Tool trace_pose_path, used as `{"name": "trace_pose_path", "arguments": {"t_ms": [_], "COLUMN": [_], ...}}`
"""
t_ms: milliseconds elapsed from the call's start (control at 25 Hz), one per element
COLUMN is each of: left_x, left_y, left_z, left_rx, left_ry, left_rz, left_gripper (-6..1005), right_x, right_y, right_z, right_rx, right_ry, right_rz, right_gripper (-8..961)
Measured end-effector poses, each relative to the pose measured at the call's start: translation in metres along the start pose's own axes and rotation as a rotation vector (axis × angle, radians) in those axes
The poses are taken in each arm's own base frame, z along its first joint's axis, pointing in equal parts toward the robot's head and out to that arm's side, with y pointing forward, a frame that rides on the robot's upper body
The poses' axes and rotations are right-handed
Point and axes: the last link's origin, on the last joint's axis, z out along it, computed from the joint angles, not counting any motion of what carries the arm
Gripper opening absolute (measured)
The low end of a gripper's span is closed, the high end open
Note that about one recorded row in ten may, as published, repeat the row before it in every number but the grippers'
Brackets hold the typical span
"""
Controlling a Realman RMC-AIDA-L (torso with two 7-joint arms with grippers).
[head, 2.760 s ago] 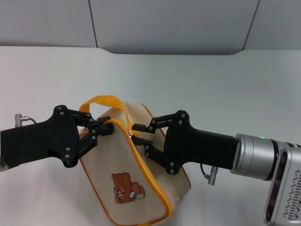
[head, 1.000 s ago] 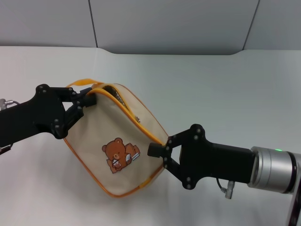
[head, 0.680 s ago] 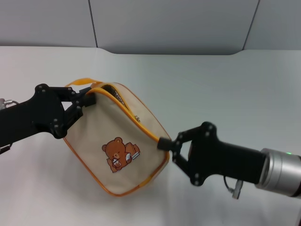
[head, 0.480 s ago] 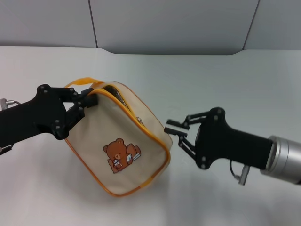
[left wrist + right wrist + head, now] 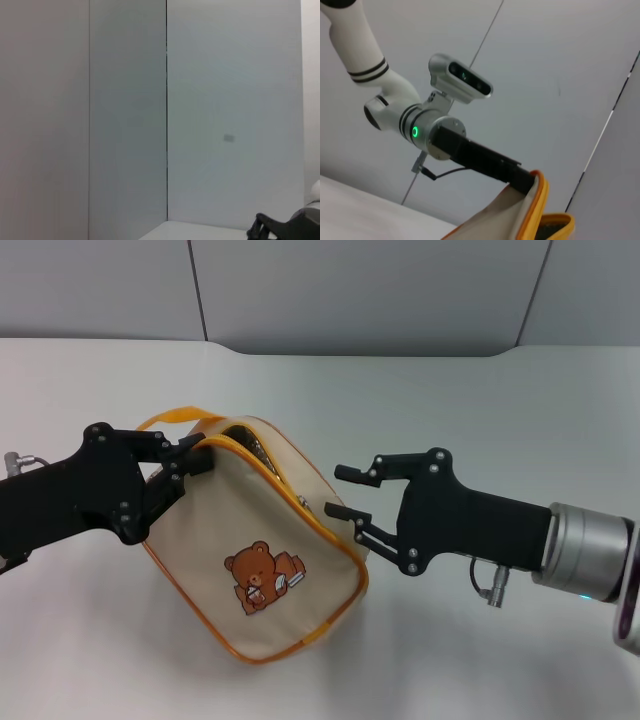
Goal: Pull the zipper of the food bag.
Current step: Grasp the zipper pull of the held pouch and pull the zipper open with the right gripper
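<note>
The food bag (image 5: pixel 262 540), cream with a brown bear patch, hangs tilted above the table. My left gripper (image 5: pixel 197 456) is shut on the bag's upper left corner, next to the orange strap handle (image 5: pixel 168 422). The orange-yellow zipper (image 5: pixel 290 495) runs down the upper right edge and gapes at the top, showing the dark inside. A small silver pull tab (image 5: pixel 303 502) shows on it. My right gripper (image 5: pixel 337 491) stands open just right of that edge, with nothing between its fingers. The right wrist view shows the bag corner (image 5: pixel 536 200) in the left gripper (image 5: pixel 512 176).
The white table (image 5: pixel 450 400) stretches around and behind the bag, ending at a grey wall (image 5: pixel 360 290). The left wrist view shows only wall panels (image 5: pixel 125 120) and a dark piece (image 5: pixel 280 229) at one corner.
My right gripper has let go at the bag's lower right corner, opened, and moved up along the bag's right edge. The bag has sagged slightly. The left gripper keeps its hold.
</note>
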Motion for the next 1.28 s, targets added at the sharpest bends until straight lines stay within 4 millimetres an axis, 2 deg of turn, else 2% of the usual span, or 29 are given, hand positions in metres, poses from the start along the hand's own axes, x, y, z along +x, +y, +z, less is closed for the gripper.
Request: {"name": "trace_pose_path", "arguments": {"t_ms": [680, 1280], "left_x": [0.002, 0.001], "left_y": [0.001, 0.003], "left_z": [0.003, 0.006], "left_rx": [-0.016, -0.022], "left_ry": [0.011, 0.016], "left_rz": [0.013, 0.008], "left_gripper": [63, 64], "right_x": [0.004, 0.001], "right_y": [0.012, 0.007], "right_z": [0.011, 0.017], "right_rx": [-0.098, -0.072], "right_ry": [0.027, 0.011], "right_rz": [0.013, 0.015], "right_gripper": [280, 275]}}
